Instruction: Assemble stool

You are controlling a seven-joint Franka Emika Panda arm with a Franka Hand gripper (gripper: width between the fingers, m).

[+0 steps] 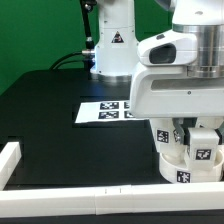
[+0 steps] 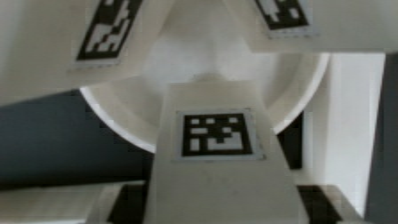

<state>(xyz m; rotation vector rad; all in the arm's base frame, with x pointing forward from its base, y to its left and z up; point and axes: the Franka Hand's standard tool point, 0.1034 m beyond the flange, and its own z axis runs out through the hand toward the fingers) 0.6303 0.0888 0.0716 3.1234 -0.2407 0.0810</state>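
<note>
We are finding the gripper (image 1: 196, 141) clamping a tagged leg (image 2: 217, 150) over the seat disc (image 2: 134, 100), near the border rail (image 1: 60, 198). Black-and-white square tags are showing; we are reading no legible writing.

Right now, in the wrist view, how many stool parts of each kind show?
White blocky tagged plastic legs: 3
White round rimmed plastic seat disc: 1
Total: 4
</note>
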